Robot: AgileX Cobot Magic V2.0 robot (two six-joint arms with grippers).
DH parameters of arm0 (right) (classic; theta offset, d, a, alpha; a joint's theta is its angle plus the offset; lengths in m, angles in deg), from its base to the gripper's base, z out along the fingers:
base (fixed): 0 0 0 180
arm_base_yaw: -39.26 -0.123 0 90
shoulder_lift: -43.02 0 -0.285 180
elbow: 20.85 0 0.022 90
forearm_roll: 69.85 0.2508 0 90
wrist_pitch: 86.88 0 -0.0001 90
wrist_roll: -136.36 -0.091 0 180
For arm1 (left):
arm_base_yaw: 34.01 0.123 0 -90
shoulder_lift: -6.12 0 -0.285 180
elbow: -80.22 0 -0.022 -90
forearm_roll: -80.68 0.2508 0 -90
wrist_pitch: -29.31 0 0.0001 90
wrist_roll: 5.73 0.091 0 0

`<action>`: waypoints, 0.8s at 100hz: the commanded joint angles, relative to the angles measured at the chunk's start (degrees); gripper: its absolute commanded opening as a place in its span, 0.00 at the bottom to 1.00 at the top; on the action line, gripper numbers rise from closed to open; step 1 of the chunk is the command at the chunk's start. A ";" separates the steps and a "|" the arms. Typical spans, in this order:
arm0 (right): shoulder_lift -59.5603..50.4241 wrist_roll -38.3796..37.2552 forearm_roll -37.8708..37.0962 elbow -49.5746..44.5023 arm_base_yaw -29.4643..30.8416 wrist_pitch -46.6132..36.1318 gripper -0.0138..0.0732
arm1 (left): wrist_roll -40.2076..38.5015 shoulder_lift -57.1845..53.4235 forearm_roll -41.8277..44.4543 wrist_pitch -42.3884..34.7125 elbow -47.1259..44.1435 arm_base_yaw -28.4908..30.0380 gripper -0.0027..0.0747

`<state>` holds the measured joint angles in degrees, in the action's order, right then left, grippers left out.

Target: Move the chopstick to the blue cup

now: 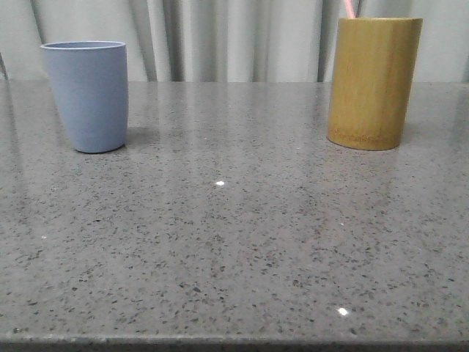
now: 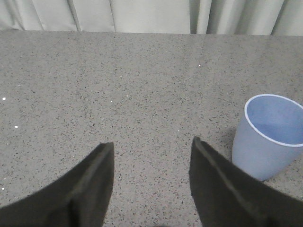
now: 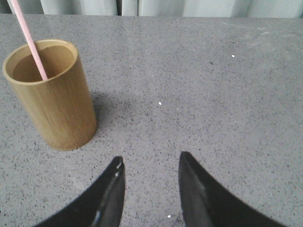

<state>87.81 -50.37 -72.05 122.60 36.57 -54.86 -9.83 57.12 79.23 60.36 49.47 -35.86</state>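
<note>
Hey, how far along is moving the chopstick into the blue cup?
Nothing done yet. The chopstick stands in the bamboo holder; the blue cup is empty. Left claw and right claw are open, holding nothing. Grasping, lifting and dropping it in all remain.

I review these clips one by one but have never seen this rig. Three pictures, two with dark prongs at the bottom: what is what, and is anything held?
It is a two-armed robot at a grey speckled table. The front view looks forward over the table: the blue cup stands on the left, the bamboo holder on the right, with the pink chopstick poking out of it. The other two pictures come from cameras on the wrists. The dark prongs are gripper fingers. The left gripper is open above bare table near the blue cup. The right gripper is open near the holder, with the chopstick leaning inside. Nothing is held.
</note>
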 commanded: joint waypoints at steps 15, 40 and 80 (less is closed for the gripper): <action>0.43 0.27 -0.12 2.25 0.49 -5.31 0.51 | 0.03 0.11 -1.84 -4.39 2.16 0.14 0.56; 0.43 0.27 -0.12 2.25 0.49 -5.68 0.51 | 0.25 2.80 -4.12 -1.88 6.14 0.14 0.56; 0.43 0.27 -0.17 2.25 0.49 -6.71 0.51 | 4.98 24.46 -7.03 16.43 28.23 -6.52 0.56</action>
<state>87.87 -50.37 -72.05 122.80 36.57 -56.79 -5.73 78.18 73.18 77.14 72.07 -39.96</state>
